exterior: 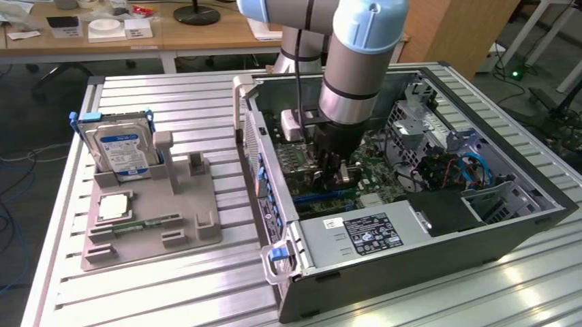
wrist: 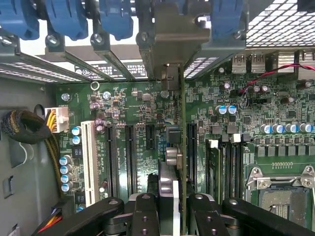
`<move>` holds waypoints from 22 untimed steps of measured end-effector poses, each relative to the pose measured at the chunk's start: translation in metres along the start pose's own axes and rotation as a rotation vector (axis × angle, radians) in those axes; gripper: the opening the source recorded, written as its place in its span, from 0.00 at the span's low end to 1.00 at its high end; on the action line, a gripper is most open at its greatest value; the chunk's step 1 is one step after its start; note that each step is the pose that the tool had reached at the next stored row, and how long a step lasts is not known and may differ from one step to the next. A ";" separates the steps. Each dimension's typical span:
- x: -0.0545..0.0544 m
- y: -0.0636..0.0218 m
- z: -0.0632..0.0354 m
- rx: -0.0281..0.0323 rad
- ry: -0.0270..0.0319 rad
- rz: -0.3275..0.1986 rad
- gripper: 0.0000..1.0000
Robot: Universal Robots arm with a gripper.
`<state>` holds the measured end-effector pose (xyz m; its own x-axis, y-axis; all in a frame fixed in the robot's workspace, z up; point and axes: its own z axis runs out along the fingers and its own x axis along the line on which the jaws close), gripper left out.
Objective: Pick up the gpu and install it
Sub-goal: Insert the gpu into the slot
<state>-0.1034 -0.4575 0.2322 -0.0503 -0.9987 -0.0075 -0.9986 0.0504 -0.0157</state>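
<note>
Near edge of bench (exterior: 136,300): grey fixture (exterior: 150,218) at the exterior view's left, holding a hard drive (exterior: 121,151) upright. Farther right, open computer case (exterior: 409,225). Inside it, pincer (exterior: 332,182) pinching the gpu (wrist: 181,147) edge-on, upright over the motherboard (wrist: 123,113) slots, bracket end toward the case's rear wall.

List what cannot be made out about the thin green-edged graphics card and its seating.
- Exterior view: the thin green-edged graphics card is hidden behind the black gripper and grey arm inside the open metal computer case.
- Wrist view: the card stands edge-on over the green motherboard; whether its connector sits in a slot cannot be told.
- Wrist view: the card's near end is hidden between the black fingers.
</note>
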 end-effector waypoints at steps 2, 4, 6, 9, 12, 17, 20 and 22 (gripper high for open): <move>0.000 0.0000 0.0004 -0.0001 0.0002 0.000 0.28; 0.000 0.0001 0.0010 0.0000 0.0000 0.000 0.28; 0.000 0.0002 0.0020 0.0001 -0.0002 0.000 0.28; 0.000 0.0004 0.0038 0.0000 0.0000 0.000 0.28; 0.000 0.0005 0.0058 -0.0001 0.0001 0.000 0.28; 0.000 0.0005 0.0062 0.0000 0.0000 0.000 0.28; 0.000 0.0005 0.0062 0.0001 0.0010 0.000 0.28; -0.001 0.0006 0.0062 0.0000 0.0018 -0.002 0.28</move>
<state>-0.1038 -0.4568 0.2260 -0.0486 -0.9988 -0.0057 -0.9987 0.0486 -0.0158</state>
